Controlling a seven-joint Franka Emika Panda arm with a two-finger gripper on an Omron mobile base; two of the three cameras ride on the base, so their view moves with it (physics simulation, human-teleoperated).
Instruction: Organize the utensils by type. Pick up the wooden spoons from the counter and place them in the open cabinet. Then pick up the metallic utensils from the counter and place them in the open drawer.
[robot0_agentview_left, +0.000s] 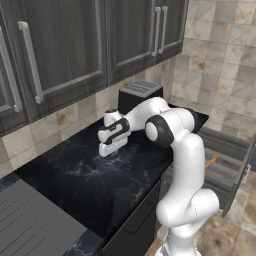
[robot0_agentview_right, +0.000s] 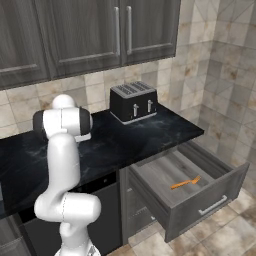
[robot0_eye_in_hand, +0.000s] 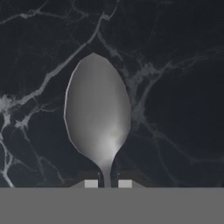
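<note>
One orange-handled utensil (robot0_agentview_right: 185, 183) lies inside the open drawer (robot0_agentview_right: 170, 210), and that's all it holds. Over at the dark marble surface (robot0_agentview_left: 90, 175), the gripper (robot0_eye_in_hand: 107, 183) is down low with its fingertips (robot0_eye_in_hand: 91, 183) pinched close on the neck of a metal spoon (robot0_eye_in_hand: 97, 116). Bowl in plain sight, handle cut off below.

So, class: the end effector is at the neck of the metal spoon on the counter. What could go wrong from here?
1. The end effector flanks only the thin neck of the metal spoon; the heavier bowl may swing or slip when lifted.
2. The open drawer is off to the side, so a loose spoon might drop on the way.
3. An orange utensil already lies inside; the spoon could land on it.
</note>
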